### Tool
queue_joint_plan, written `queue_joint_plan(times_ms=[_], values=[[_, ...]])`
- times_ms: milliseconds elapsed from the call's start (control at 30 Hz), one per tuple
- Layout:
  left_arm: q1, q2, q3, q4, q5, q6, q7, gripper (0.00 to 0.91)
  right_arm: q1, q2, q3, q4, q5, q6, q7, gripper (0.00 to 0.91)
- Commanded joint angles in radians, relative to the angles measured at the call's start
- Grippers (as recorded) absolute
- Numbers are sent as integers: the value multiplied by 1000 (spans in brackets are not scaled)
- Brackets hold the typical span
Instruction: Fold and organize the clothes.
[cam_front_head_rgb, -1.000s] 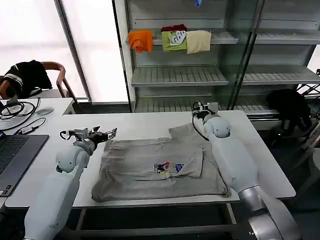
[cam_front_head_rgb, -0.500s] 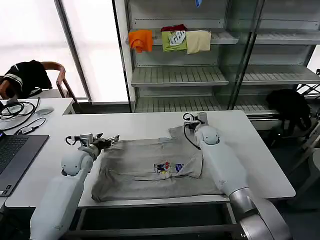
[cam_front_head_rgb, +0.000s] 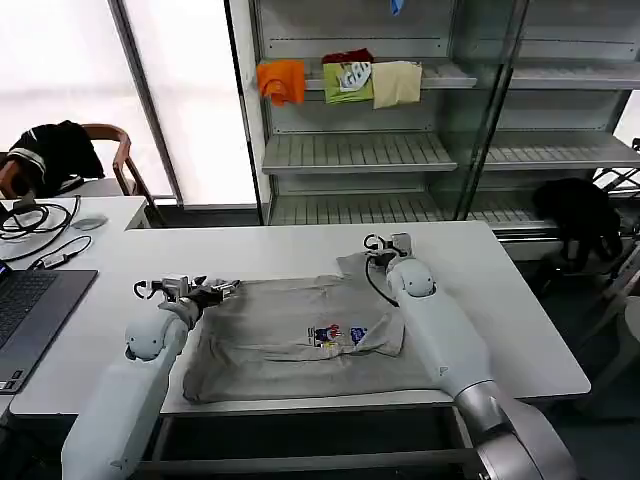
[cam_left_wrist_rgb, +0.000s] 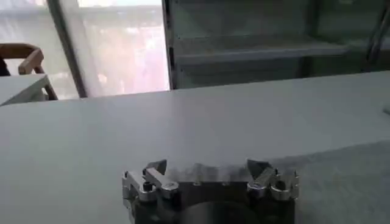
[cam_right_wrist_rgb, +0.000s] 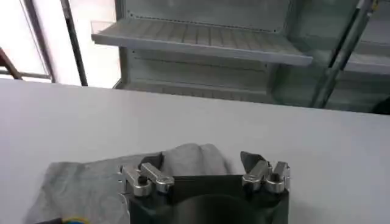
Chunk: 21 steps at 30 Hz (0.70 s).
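Light grey soft cotton shirt (cam_front_head_rgb: 310, 335) lies long axis L-R between left gripper (cam_front_head_rgb: 218, 289) and right gripper (cam_front_head_rgb: 388, 243), both wide open, holding nothing, at far corners.

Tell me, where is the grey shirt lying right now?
In the head view the grey shirt lies spread on the white table, toward its front edge, between the left tool and the right tool.

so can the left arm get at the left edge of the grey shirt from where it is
Probably yes. The left gripper is open, right at the grey shirt's far left corner on the white table, with nothing between them. The right gripper sits at the far right corner.
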Motion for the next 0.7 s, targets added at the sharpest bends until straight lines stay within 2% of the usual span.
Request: queue_joint_plan(times_ms=[33, 67, 133, 167, 200, 233, 267, 300, 333, 400, 700], values=[[10, -1, 2, -1, 4, 0, 1, 907, -5, 4, -2, -2, -1, -4, 0, 907], [12, -1, 3, -4, 5, 0, 1, 907, -6, 4, -2, 0, -1, -5, 0, 907], [16, -1, 4, -7, 7, 0, 1, 806, -8, 3, -1, 3, 0, -8, 1, 907], [17, -1, 4, -7, 8, 0, 2, 806, -10, 3, -1, 5, -1, -8, 2, 907], [17, -2, 3, -5, 8, 0, 1, 695, -12, 1, -1, 7, -2, -8, 3, 907], [17, -2, 3, -3, 9, 0, 1, 464, -13, 1, -1, 8, -2, -8, 3, 897], [17, -2, 3, 1, 10, 0, 1, 181, -15, 0, 0, 9, -2, -9, 5, 756], [19, -3, 4, 1, 10, 0, 1, 81, -16, 0, 0, 10, -2, -9, 6, 645], [20, -3, 5, 0, 12, 0, 1, 20, -18, -1, 1, 9, -1, -9, 8, 282], [26, -6, 6, -2, 15, 0, 1, 20, -22, -1, 4, 9, 0, -12, 12, 0], [37, -11, 7, -10, 17, -1, 1, 20, -49, -6, 17, 36, 6, -13, 21, 0]])
